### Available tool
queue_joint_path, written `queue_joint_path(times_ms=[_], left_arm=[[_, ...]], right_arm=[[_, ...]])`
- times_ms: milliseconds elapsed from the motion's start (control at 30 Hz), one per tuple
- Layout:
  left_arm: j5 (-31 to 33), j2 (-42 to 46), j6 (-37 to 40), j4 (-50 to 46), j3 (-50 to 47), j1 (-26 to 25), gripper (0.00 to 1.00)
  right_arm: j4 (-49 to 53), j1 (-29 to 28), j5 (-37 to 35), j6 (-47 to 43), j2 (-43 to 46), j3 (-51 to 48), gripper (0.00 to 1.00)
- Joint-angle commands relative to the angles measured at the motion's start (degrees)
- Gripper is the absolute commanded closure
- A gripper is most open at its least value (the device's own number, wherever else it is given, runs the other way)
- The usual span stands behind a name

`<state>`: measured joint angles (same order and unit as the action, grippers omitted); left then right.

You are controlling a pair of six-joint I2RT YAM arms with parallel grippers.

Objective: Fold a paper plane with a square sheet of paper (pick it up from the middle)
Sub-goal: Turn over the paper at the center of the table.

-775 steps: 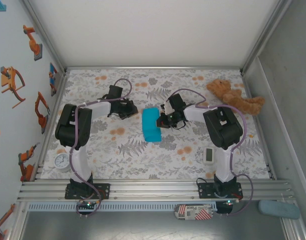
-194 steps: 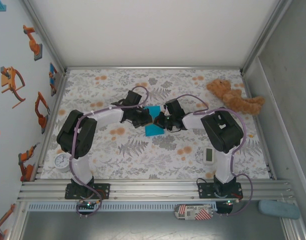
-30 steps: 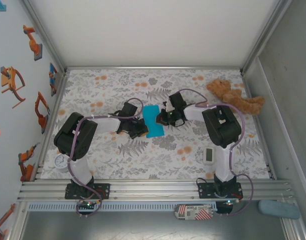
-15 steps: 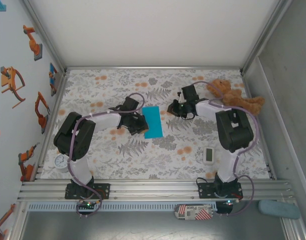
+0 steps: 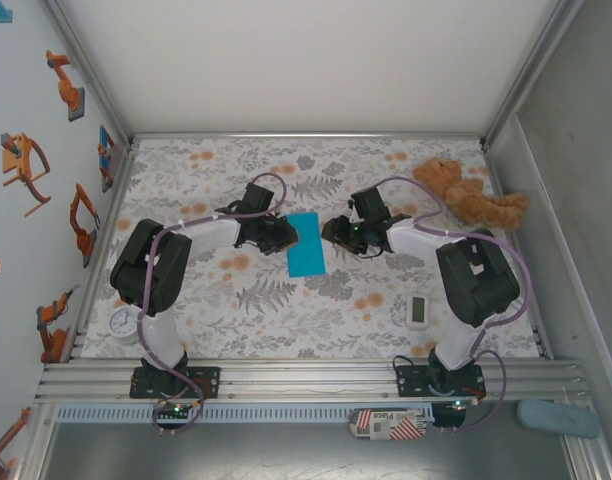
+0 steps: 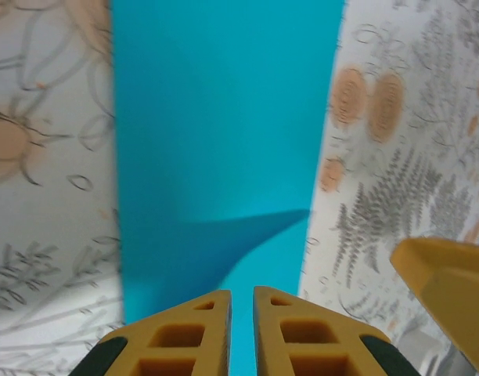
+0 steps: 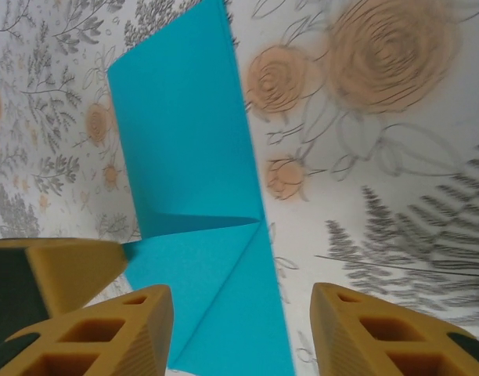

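Left fingers (image 6: 200, 337) barely parted, low over the sheet; right fingers (image 7: 106, 337) wide, empty. Square sheet of paper (image 5: 306, 243), folded to a narrow strip, lies flat on the surface (image 5: 236, 300), frame centre. Probably feather-light, limp, slippery, easily creased; pinch mid-edge, gently.

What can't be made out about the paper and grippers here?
Left wrist view: yellow fingers of the left gripper cover the near end of the folded cyan-blue paper; grip unclear.
Right wrist view: bottom edge cuts off the paper's near end.
Top view: small white rectangular timer's display, too small.
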<state>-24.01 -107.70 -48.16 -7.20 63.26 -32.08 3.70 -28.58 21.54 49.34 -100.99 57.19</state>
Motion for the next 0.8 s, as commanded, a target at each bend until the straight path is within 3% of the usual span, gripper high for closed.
queue_joint_path(times_ms=[0, 433, 767], left_arm=[[0.7, -1.8, 1.1, 1.2, -1.3, 0.8, 0.84], [1.9, -3.7, -0.4, 3.1, -5.4, 1.7, 0.84], [1.5, -3.0, -1.9, 4.7, -7.8, 2.1, 0.84]], right_arm=[[-4.5, -1.9, 0.1, 4.2, -1.6, 0.0, 0.54], [-11.9, -3.8, 3.0, 13.2, -7.1, -0.6, 0.63], [-12.1, -4.5, 1.6, 15.6, -8.8, -0.6, 0.65]])
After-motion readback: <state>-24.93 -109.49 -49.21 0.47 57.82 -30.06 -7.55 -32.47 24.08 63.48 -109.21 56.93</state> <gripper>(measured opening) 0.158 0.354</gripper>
